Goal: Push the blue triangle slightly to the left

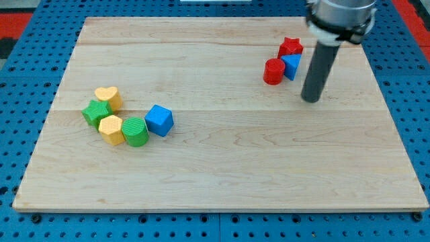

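Note:
The blue triangle (292,65) sits at the view's upper right on the wooden board (222,168). It touches a red cylinder (273,71) on its left and a red star (291,47) just above it. My tip (310,99) is on the board just right of and below the blue triangle, a short gap away, not touching it. The dark rod rises from the tip to the arm at the view's top right.
A cluster lies at the view's left: a yellow heart (107,98), a green block (96,112), a yellow hexagon (111,129), a green cylinder (136,131) and a blue cube (159,120). A blue pegboard surrounds the board.

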